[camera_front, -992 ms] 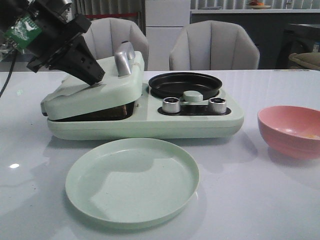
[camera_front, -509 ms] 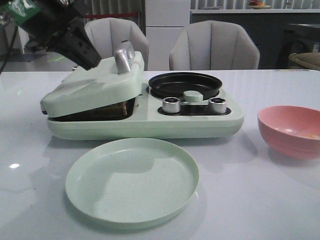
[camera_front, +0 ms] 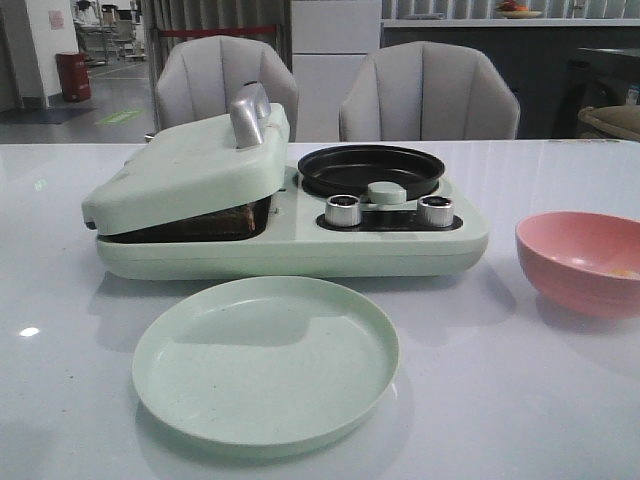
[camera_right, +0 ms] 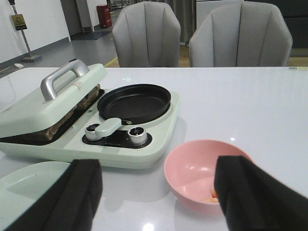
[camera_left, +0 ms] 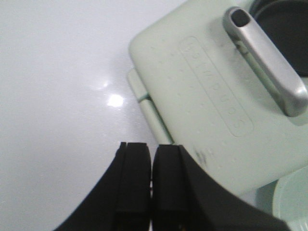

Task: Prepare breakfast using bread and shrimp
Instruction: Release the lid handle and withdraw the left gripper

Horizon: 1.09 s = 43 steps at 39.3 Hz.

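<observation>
The bread (camera_front: 228,221) lies inside the pale green breakfast maker (camera_front: 290,250); only a brown edge shows in the gap under the lowered lid (camera_front: 190,170). From the right wrist view that bread edge (camera_right: 72,114) is also visible. Small orange shrimp (camera_right: 211,194) lie in the pink bowl (camera_right: 192,168), and the shrimp (camera_front: 626,272) show faintly in the front view. My left gripper (camera_left: 152,147) is shut and empty, raised off to the left of the maker. My right gripper (camera_right: 159,163) is open wide on the near side of the bowl. Neither arm appears in the front view.
A round black pan (camera_front: 370,168) sits on the maker's right half, with two metal knobs (camera_front: 343,209) in front of it. A pale green plate (camera_front: 265,362) lies near the table's front. The pink bowl (camera_front: 575,250) stands at the right. Two grey chairs (camera_front: 428,90) stand behind the table.
My left arm lifted off the lid, went up and to the left, and has left the front view. The lid stays lowered.
</observation>
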Tool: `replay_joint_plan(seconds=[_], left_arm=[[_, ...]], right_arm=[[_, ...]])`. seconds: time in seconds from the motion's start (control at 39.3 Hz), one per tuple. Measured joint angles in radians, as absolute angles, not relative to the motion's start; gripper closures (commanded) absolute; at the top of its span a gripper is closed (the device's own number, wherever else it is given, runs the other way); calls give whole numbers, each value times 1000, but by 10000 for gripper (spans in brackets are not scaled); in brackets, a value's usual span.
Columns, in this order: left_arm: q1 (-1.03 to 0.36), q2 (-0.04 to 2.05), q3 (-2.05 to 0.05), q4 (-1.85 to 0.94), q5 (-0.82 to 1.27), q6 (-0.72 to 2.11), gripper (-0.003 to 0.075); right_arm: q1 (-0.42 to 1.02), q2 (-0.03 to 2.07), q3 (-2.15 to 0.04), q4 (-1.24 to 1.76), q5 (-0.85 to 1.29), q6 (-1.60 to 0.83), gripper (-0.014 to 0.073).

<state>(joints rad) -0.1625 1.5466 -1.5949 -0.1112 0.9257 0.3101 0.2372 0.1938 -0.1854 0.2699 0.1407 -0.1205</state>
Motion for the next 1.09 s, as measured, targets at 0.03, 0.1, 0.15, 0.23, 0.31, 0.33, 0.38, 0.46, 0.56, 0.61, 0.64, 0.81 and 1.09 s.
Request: replay_joint_plan(seconds=[0.03,0.1,0.15,0.23,0.31,0.33,0.38,0.46,0.56,0.61,0.64,0.81,1.09], left_arm=[[-163,1527,-1582,-92,916,300,602],[-163,1469,-1540,-73,876,280,602],[-163,1428,-1490,-66,843,268,602],[-163,1354,-1404,-64,781,252,602],[-163,1291,-1309,-64,714,225,602],[-163,1266,-1283,-64,698,218,602],[-163,1222,-1221,-64,656,196,602],[-163,1150,-1117,-76,607,179,602],[-163,1047,-1004,-103,553,174,602],[-163,997,-952,-115,529,173,602],[-163,974,-924,-118,519,171,602],[-163,780,-769,-128,469,171,602],[-163,438,-556,-145,429,171,602]], right_arm=[[237,194,-185,270,141,-121,10],[237,194,-185,270,141,-121,10],[237,194,-185,270,141,-121,10],[237,194,-185,270,141,-121,10],[237,194,-185,270,141,-121,10],[237,194,-185,270,141,-121,10],[237,194,-185,270,141,-121,10],[237,194,-185,270,141,-121,10],[237,194,-185,270,141,-121,10],[237,194,-185,270,141,-121,10],[237,194,-185,270,141,-121,10],[237,194,-185,270,141,-121,10],[237,194,-185,270,141,-121,10]])
